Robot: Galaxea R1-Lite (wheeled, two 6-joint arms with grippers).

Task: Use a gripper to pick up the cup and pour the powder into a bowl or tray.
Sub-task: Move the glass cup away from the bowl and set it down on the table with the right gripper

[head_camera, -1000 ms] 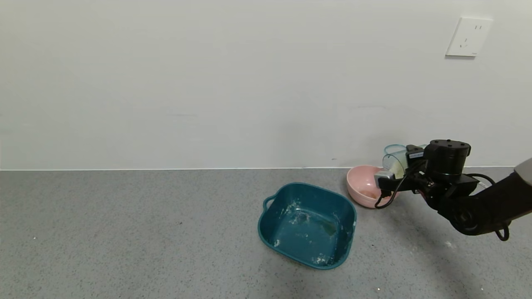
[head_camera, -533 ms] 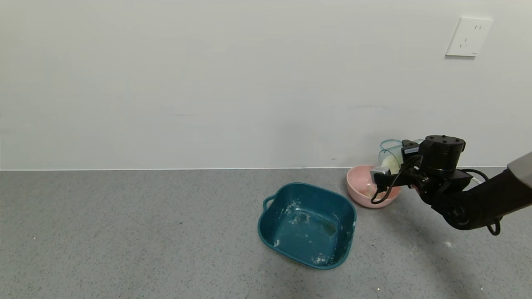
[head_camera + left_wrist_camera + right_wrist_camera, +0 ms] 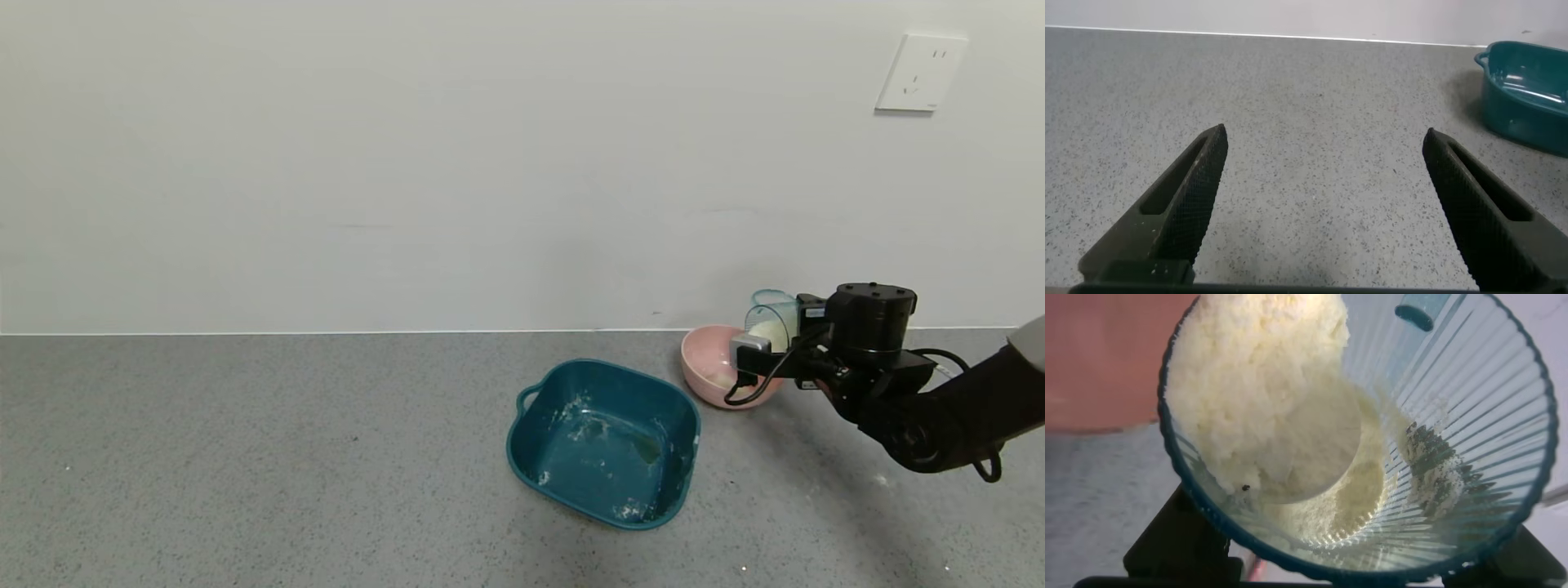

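Translucent pale green ribbed plastic cup (image 3: 770,320) tipped on side above glossy pink round bowl (image 3: 709,369), mouth toward bowl; clumpy white powder (image 3: 1259,384) heaped at rim. Right gripper (image 3: 796,339) extended forward, jaws clamped on cup. Left gripper (image 3: 1323,208) well above grey counter (image 3: 245,457), jaws wide apart.

Right gripper (image 3: 782,347) raised at far right, fingers clamped on the tilted cup (image 3: 771,320), left gripper (image 3: 1323,204) also raised, fingers spread wide
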